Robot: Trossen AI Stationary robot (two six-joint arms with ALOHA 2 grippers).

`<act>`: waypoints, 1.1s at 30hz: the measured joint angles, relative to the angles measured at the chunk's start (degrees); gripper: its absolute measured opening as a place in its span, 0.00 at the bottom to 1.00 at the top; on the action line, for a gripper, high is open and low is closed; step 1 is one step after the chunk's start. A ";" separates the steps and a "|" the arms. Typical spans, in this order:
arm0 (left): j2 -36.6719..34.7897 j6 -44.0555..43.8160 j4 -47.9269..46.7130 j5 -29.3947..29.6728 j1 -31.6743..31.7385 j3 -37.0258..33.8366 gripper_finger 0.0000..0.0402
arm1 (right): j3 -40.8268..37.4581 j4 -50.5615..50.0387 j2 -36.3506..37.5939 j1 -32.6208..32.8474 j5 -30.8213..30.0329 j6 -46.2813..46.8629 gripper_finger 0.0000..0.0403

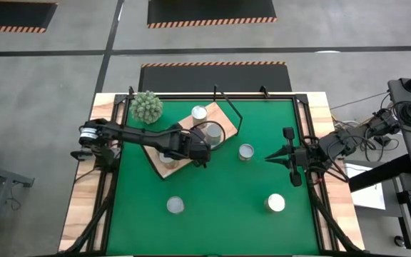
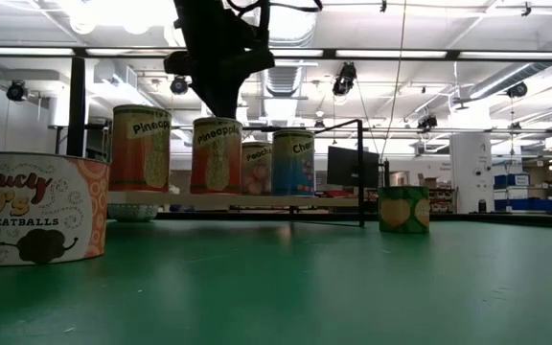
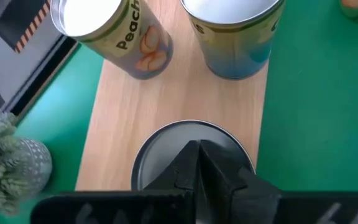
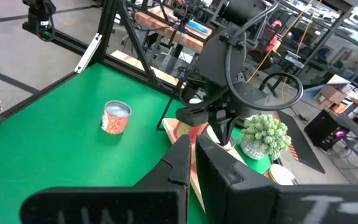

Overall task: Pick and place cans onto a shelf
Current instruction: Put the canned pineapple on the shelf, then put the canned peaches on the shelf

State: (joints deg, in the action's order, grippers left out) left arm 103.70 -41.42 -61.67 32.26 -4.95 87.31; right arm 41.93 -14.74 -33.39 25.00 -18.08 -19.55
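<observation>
Two arms over one green-matted bench (image 1: 212,178), seen from above. The shelf (image 1: 184,143), a light wood board with a thin black wire frame at its upper right end, lies slanted in the upper-centre of the high view, left of middle.

Left arm reaches in from the left edge across the board; the left gripper (image 1: 200,153) sits over the board's lower half, fingers pressed together with nothing between them. In the left wrist view the closed fingers hover right over the silver top of a pineapple can (image 3: 188,149) standing on the wood. Low view shows that same can under the dark arm, upper left of frame.

Right arm waits at the right edge of the bench; the right gripper (image 1: 271,157) is closed too, holding nothing, its tips pointing left toward the centre.

Spiky green plant (image 1: 147,106) in a grey pot, upper left of the mat, just beside the board.

Cans on the shelf: a peach can (image 3: 114,34) and a blue-sided can (image 3: 235,34) past the pineapple one, and another pineapple can (image 2: 142,149) at the left end in the low view.

Cans on the mat: one just right of the board (image 1: 245,151), one lower left (image 1: 175,205), one lower right (image 1: 275,203).
</observation>
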 joint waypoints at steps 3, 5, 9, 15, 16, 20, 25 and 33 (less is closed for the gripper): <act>0.00 -1.62 -0.16 -0.31 -0.37 0.00 0.00 | 0.00 -0.02 0.00 0.01 0.00 0.02 0.03; 0.00 -2.23 -0.25 -0.44 -0.60 0.01 0.00 | 0.00 -0.02 0.00 0.00 0.00 0.01 0.03; 0.00 -4.39 -0.82 -1.08 -0.68 0.09 0.00 | 0.00 -0.07 0.00 0.01 -0.01 0.02 0.03; 0.00 -4.87 -1.02 -0.19 -0.74 0.09 0.00 | 0.00 -0.09 0.00 0.01 -0.01 0.02 0.03; 0.00 -4.94 -1.03 0.24 -0.76 0.09 0.00 | 0.00 -0.09 0.00 -0.01 0.00 0.02 0.03; 0.07 -4.44 -1.28 0.56 -0.98 1.09 0.00 | 0.00 -0.09 0.00 0.00 0.00 0.02 0.03; 0.11 -2.38 -1.29 1.50 -1.88 4.74 0.00 | 0.00 -0.33 0.00 -0.01 0.01 0.04 0.03; 0.09 5.39 -0.37 10.73 -10.21 9.38 0.00 | 0.00 -0.87 -0.02 0.01 -0.03 1.99 0.03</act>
State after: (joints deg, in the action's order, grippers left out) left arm 103.79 -36.03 -62.04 42.99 -15.16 96.68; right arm 41.93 -15.62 -33.41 25.01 -18.11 -17.56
